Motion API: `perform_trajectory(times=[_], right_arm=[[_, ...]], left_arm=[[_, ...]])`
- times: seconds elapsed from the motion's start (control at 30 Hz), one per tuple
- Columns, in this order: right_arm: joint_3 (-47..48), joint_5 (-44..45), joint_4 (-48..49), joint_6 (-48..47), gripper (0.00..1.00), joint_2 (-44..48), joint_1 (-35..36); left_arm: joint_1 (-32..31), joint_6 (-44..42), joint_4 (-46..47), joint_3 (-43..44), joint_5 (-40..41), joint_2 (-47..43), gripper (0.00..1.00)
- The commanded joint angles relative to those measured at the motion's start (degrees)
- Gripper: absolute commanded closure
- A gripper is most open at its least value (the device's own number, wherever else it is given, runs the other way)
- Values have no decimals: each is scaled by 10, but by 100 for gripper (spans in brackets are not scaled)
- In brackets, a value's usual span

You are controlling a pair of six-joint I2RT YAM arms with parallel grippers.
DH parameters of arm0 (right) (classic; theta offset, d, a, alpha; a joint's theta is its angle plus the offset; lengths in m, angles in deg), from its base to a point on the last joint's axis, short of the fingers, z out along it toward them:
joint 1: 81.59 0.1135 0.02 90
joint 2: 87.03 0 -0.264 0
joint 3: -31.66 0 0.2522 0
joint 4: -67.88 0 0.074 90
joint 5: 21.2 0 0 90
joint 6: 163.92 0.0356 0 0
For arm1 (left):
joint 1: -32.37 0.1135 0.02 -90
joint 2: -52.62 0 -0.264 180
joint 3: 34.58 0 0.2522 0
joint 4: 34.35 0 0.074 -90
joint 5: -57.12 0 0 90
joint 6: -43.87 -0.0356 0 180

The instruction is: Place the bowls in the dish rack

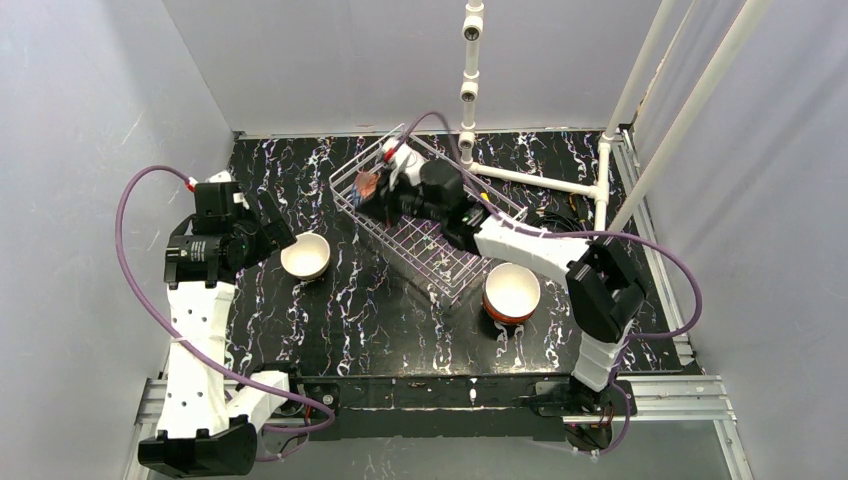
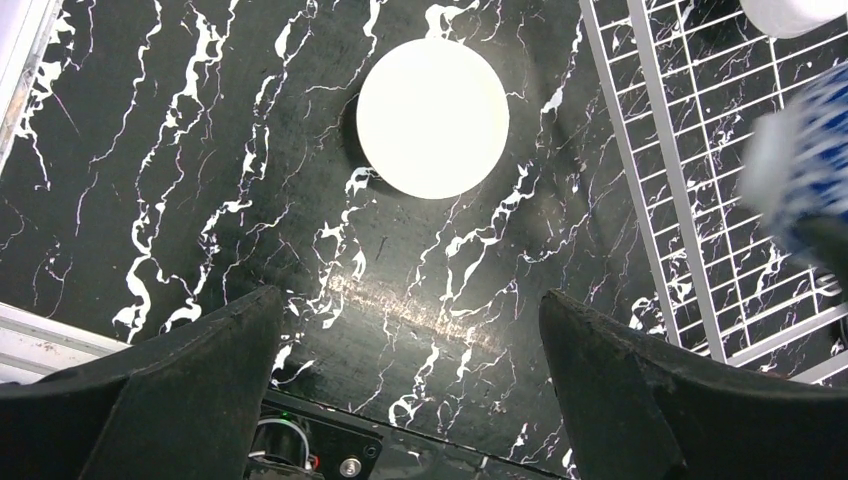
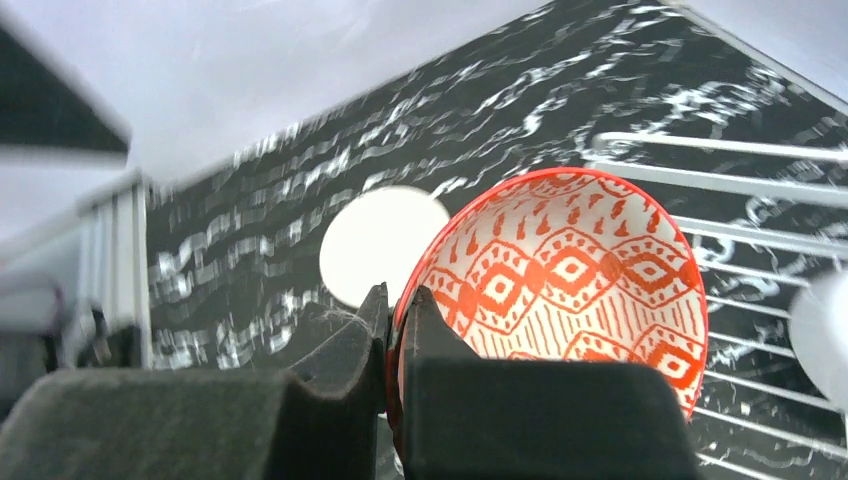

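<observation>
The wire dish rack (image 1: 440, 250) stands slanted at the table's middle. My right gripper (image 1: 372, 193) reaches over its far-left end. In the right wrist view this gripper (image 3: 397, 310) is shut on the rim of a red-orange patterned bowl (image 3: 570, 270), held on edge over the rack wires (image 3: 740, 180). A cream-white bowl (image 1: 305, 255) sits upright on the table left of the rack. My left gripper (image 1: 277, 230) is open and empty just left of it; that bowl also shows in the left wrist view (image 2: 432, 117). A bowl with a reddish outside (image 1: 511, 292) sits right of the rack. A blurred blue-patterned bowl (image 2: 810, 160) is over the rack.
A white pipe frame (image 1: 530, 180) runs behind the rack and up the right side. A white rounded thing (image 2: 795, 12) lies in the rack's far part. Grey walls close in the left, back and right. A metal rail (image 1: 450, 390) marks the near edge.
</observation>
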Motion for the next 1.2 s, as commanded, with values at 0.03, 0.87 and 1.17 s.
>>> perform_trajectory(times=[0.03,0.87,1.17], right_arm=[[49,130,121,331,99,-17,-55],[148,394,326,681,99,-247,-56],[161,445,388,686,99,-294,-45]], left_arm=[[2,-1,-3,3,-35,8,2],[2,-1,54,-117,-100,4,2],[3,32,87,-153,-102,-3,2]])
